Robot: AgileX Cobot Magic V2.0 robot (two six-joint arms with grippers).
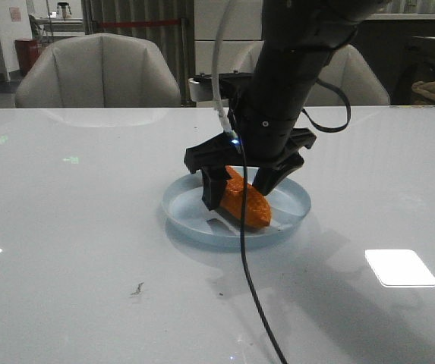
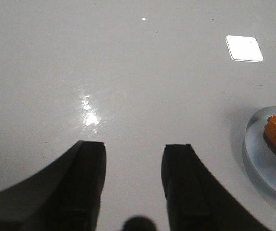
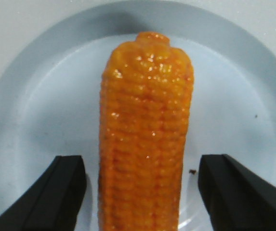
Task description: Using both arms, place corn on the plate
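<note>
Corn (image 3: 146, 139) lies inside the pale blue plate (image 1: 183, 212), resting on its floor and well within the rim. Right hand (image 3: 142, 192) straddles the cob with fingers (image 3: 63, 185) spread wide, a clear gap on each side; nothing is held, which suggests the cob has been set down and let go. Left hand (image 2: 134, 185) hangs over bare worktop (image 2: 128, 72) off to one side of the plate, fingers (image 2: 87, 178) parted and empty, evidently kept clear of the placing arm. Placement judged essentially done; withdrawal of the right arm outstanding.
</note>
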